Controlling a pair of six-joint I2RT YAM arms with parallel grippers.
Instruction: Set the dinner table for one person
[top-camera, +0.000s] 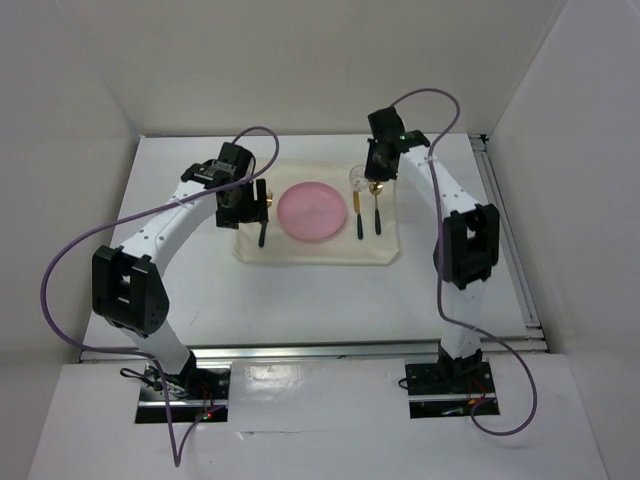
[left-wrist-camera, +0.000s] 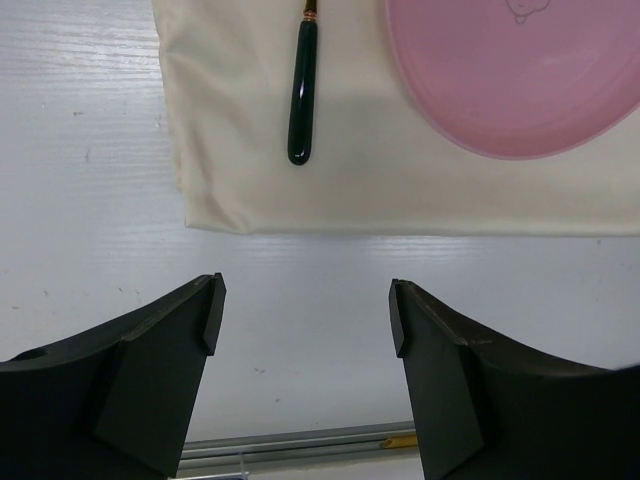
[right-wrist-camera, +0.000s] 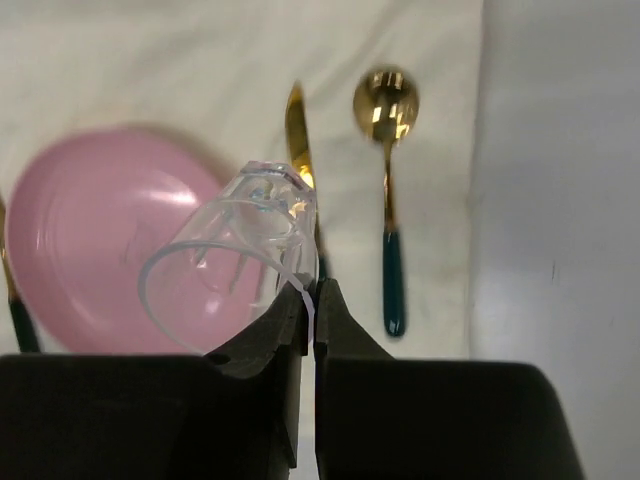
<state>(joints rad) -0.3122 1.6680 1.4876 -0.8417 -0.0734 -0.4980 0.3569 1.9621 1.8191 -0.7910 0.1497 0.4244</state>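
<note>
white walls (top-camera: 300, 60) box in a large, matte white worktop (top-camera: 200, 285), a plain rectangle that fills the floor of the enclosure from the arm bases to the back wall and dwarfs everything on it. up close its surface shows faint streaks and a few small specks, and a metal rail (top-camera: 330, 349) runs along its near edge. a cream cloth (top-camera: 300, 250) lies flat around its middle. on the cloth sits a pink plate (top-camera: 311, 212); left of the plate lies a dark-handled utensil (left-wrist-camera: 300, 110) whose gold head is partly hidden, and right of it lie a gold knife (right-wrist-camera: 297, 135) and a gold spoon (right-wrist-camera: 387, 180), both with dark green handles, side by side and apart. the left pincer (left-wrist-camera: 305, 310) hangs with its jaws spread wide and nothing between them, over bare worktop just beside the cloth's near edge. the right pincer (right-wrist-camera: 312, 300) is clamped on the rim of a clear glass (right-wrist-camera: 240, 250), which is tilted above the knife and the plate's right edge; whether the glass touches the cloth cannot be told.
</note>
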